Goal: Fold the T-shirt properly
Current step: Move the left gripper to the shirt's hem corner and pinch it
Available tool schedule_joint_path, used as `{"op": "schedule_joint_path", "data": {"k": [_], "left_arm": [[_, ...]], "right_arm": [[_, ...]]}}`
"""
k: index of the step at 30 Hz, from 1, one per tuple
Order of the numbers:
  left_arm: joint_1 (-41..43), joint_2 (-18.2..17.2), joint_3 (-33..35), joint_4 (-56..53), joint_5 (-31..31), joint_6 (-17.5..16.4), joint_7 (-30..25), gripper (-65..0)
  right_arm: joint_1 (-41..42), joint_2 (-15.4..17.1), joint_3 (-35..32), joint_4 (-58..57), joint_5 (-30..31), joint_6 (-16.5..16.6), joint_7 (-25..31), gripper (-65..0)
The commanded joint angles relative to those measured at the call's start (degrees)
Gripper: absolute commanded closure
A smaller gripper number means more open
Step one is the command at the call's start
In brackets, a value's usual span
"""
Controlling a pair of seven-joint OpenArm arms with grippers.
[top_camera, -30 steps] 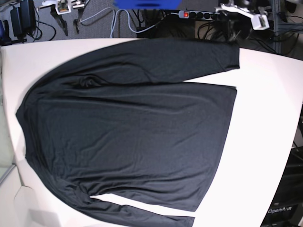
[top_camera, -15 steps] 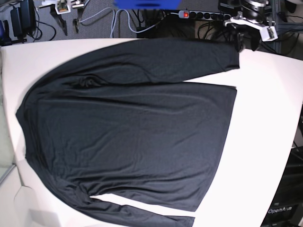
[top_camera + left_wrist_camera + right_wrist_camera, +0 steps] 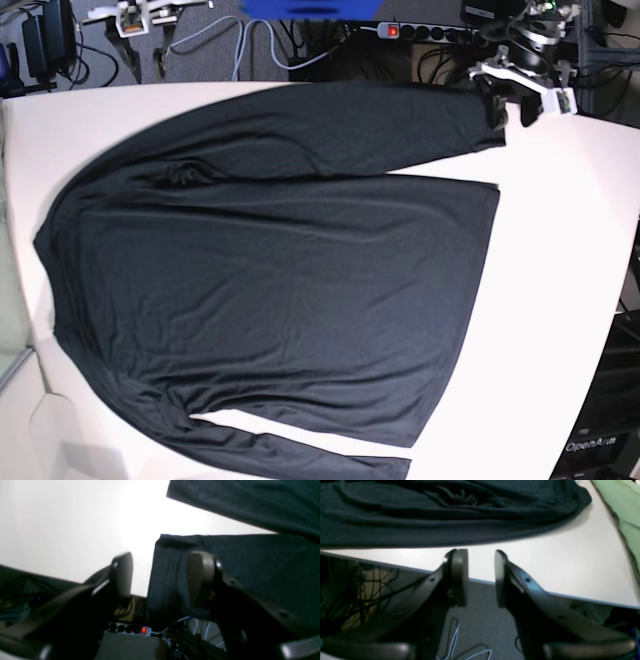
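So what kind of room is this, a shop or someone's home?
Most likely a robotics lab or workshop. A black T-shirt lies spread on a plain white table, a power strip and loose cables lie on grey carpet behind it, and a robot gripper hangs over one sleeve.

From my remote station: my left gripper (image 3: 160, 580) hangs with its jaws spread, the sleeve cuff of the black T-shirt (image 3: 237, 575) lying just ahead between them, nearer the right-hand pad. The white table (image 3: 75, 525) stretches beyond; a power strip (image 3: 130, 629) glows red below.
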Motion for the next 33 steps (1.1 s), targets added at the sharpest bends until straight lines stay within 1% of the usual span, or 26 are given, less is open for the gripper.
{"op": "schedule_joint_path", "data": {"k": [1, 5, 9, 13, 28, 33], "left_arm": [[0.2, -0.7, -0.4, 0.6, -0.5, -0.2, -1.1, -33.7], [0.2, -0.8, -0.4, 0.5, -0.4, -0.2, -1.0, -33.7], [0.1, -0.6, -0.4, 0.5, -0.4, -0.2, 2.6, -33.7], [0.1, -0.3, -0.4, 0.5, -0.5, -0.2, 4.1, -33.7], [0.2, -0.3, 0.2, -5.1, -0.9, -0.2, 4.3, -33.7], [0.9, -0.3, 2.5, -5.0, -0.9, -0.2, 4.3, -33.4]], "right_arm": [[-0.9, 0.3, 0.2, 0.6, 0.1, -0.3, 1.6, -18.9], [-0.9, 0.3, 0.2, 0.6, 0.1, -0.3, 1.6, -18.9], [-0.8, 0.3, 0.2, 0.7, 0.1, -0.3, 1.6, -18.9], [-0.8, 0.3, 0.2, 0.8, 0.1, -0.3, 1.6, -18.9], [-0.8, 0.3, 0.2, 0.6, 0.4, -0.3, 1.6, -18.9], [-0.8, 0.3, 0.1, 0.6, 0.3, -0.3, 1.6, -18.9]]}}
